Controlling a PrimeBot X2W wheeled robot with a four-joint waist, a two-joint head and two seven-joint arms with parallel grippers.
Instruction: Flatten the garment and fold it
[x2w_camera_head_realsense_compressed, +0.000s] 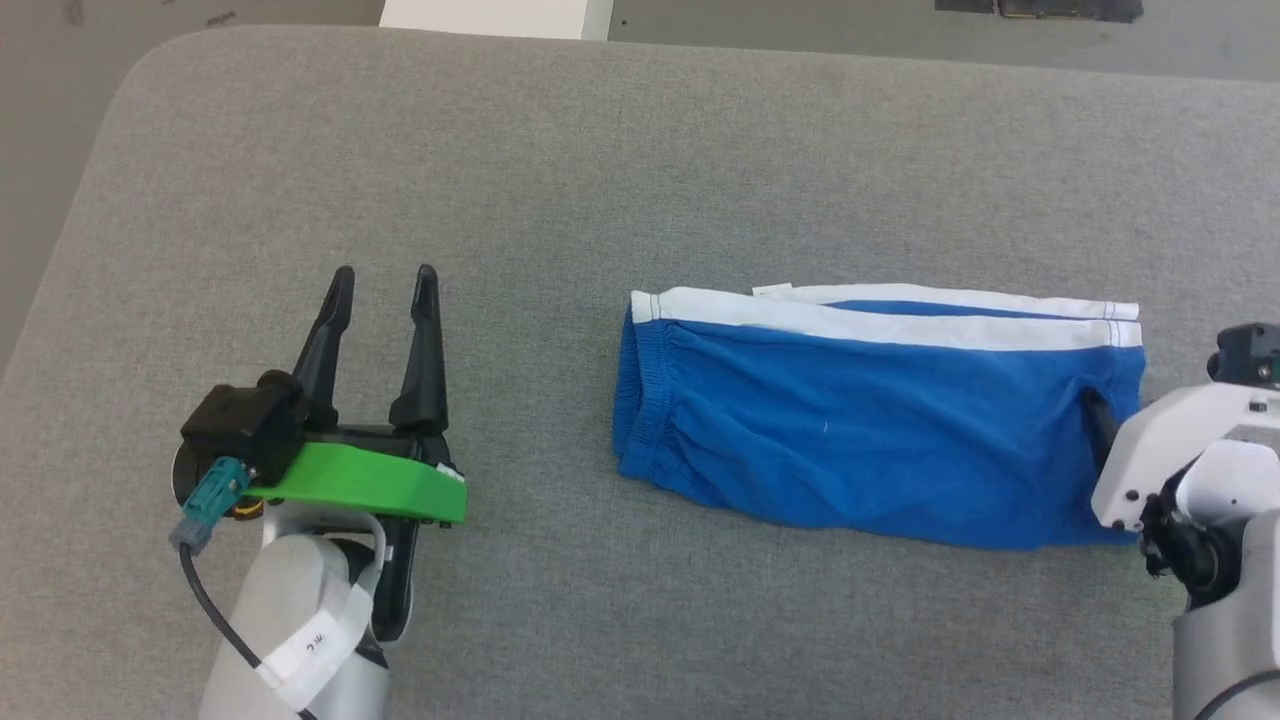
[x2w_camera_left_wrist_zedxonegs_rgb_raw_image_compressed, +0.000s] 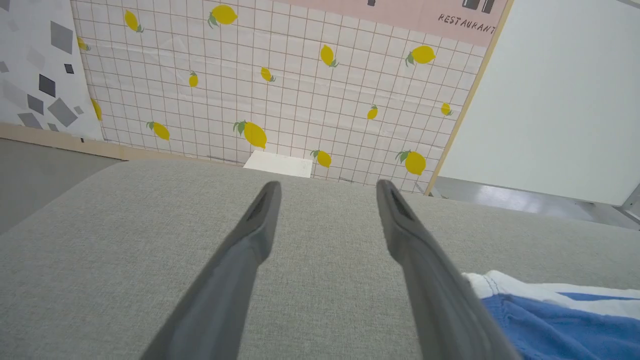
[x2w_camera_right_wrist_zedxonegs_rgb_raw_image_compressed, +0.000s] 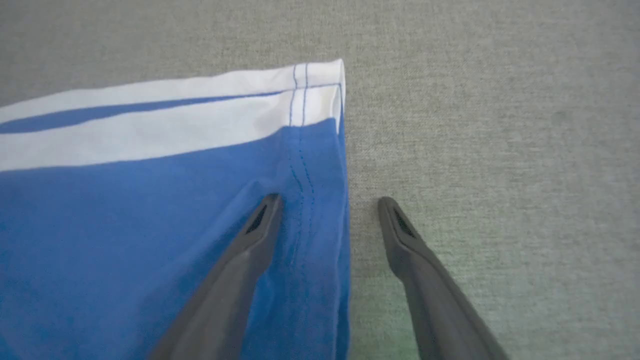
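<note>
The bright blue shorts lie flat and doubled over on the grey padded surface. The elastic waistband is at their left end and white stripes run along the far edge. My left gripper hovers open to the left of the waistband, well apart from it, with nothing between its fingers. In the left wrist view it points across the surface, and the shorts' corner shows at lower right. My right gripper is open astride the shorts' right hem. One finger rests on the blue fabric and the other is over bare surface.
A white box stands beyond the far edge of the surface, before a lemon-patterned wall. The surface's rounded corner is at the far left, with floor beyond. A dark object lies on the floor at the far right.
</note>
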